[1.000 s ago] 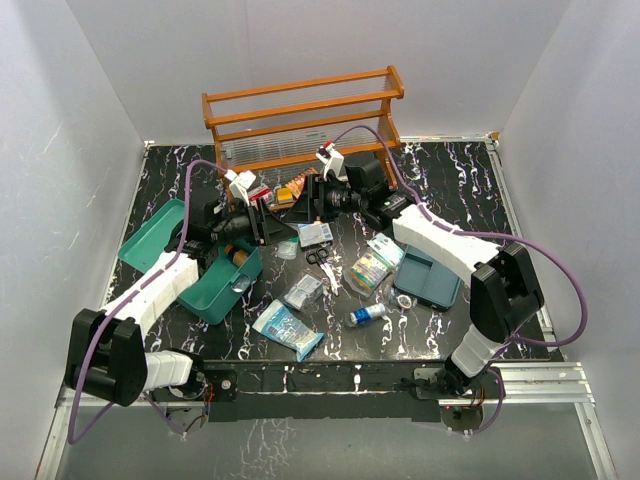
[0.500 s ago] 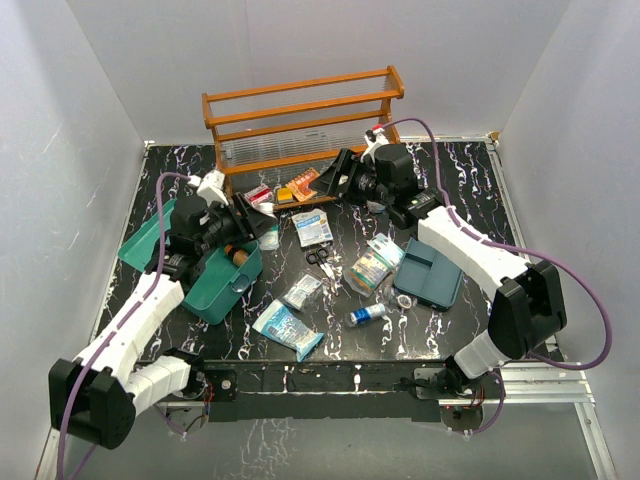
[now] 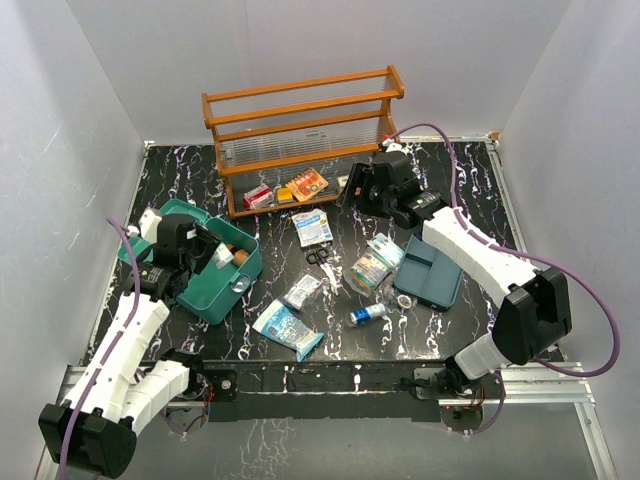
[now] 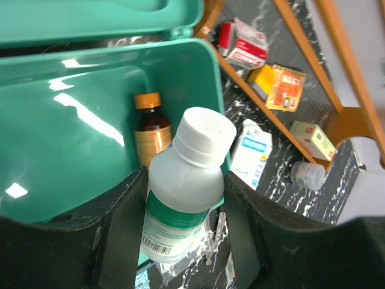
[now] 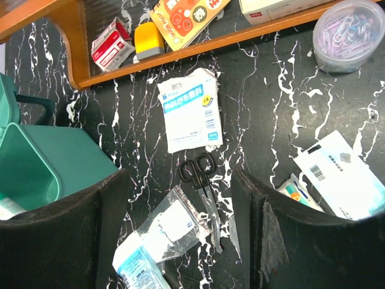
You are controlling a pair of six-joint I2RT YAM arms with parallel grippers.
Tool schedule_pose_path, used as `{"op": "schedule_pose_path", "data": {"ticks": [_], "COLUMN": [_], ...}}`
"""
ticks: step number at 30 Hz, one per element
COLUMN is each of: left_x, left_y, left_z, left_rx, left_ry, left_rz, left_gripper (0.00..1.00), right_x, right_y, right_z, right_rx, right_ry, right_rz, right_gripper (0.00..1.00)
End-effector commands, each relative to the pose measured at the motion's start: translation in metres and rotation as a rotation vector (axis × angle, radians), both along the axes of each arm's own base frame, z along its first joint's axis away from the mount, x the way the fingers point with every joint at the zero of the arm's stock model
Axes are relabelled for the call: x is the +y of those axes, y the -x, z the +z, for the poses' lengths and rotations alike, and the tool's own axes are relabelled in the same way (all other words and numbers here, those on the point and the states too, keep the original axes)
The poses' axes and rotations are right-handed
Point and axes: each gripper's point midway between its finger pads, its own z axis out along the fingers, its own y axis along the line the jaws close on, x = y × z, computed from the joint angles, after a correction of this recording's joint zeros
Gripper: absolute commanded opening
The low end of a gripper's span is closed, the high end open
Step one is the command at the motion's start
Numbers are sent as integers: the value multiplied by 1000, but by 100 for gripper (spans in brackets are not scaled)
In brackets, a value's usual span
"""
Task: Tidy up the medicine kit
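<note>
The teal medicine kit (image 3: 222, 290) stands open at the table's left, with its lid (image 3: 160, 222) tipped back. An amber bottle with an orange cap (image 4: 150, 129) lies inside it. My left gripper (image 3: 214, 258) is shut on a white bottle with a green label (image 4: 180, 198) and holds it tilted over the inside of the kit. My right gripper (image 3: 352, 188) is open and empty. It hovers in front of the wooden rack, above black scissors (image 5: 204, 177) and a white sachet (image 5: 189, 111).
The orange-brown rack (image 3: 300, 130) at the back holds small boxes (image 5: 114, 45), and a jar of clips (image 5: 349, 27) stands in front of it. A blue-grey tray (image 3: 428, 272), a small blue-white bottle (image 3: 367, 314), a blue packet (image 3: 288, 328) and clear bags (image 5: 168, 229) lie mid-table.
My left gripper has drawn back left from the rack with the white bottle and now holds it over the kit. My right gripper has pulled back to the right.
</note>
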Motion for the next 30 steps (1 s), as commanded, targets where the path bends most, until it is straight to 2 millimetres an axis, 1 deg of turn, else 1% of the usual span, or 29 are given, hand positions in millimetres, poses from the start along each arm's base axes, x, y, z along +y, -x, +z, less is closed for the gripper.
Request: {"op": "schedule_pose_path", "data": {"ticks": [1, 6, 13, 15, 18, 19, 23, 26, 30], "left_x": [5, 5, -1, -1, 0, -1, -12, -14, -12], "left_y": [4, 6, -11, -13, -7, -6, 3, 0, -2], "left_z": [-27, -58, -88, -96, -107, -110, -129, -128, -123], "left_rx": [59, 130, 193, 216, 270, 285, 354, 350, 336], "left_ry": [80, 127, 178, 179, 188, 202, 271, 279, 266], "left_rz": [117, 177, 190, 199, 233, 247, 255, 244, 248], "left_gripper": [27, 28, 29, 29, 29, 31, 36, 40, 51], "right_x": [-2, -1, 1, 0, -1, -1, -2, -2, -6], "right_y": [-9, -15, -18, -19, -20, -21, -23, -23, -26], "right_z": [27, 15, 2, -1, 0, 1, 0, 1, 5], "right_rx": [-67, -40, -16, -13, -18, -21, -23, -27, -41], "right_ry": [28, 84, 106, 116, 122, 122, 133, 136, 142], "right_rz": [-4, 11, 23, 23, 20, 21, 22, 15, -7], "right_gripper": [65, 65, 65, 65, 65, 65, 66, 66, 66]}}
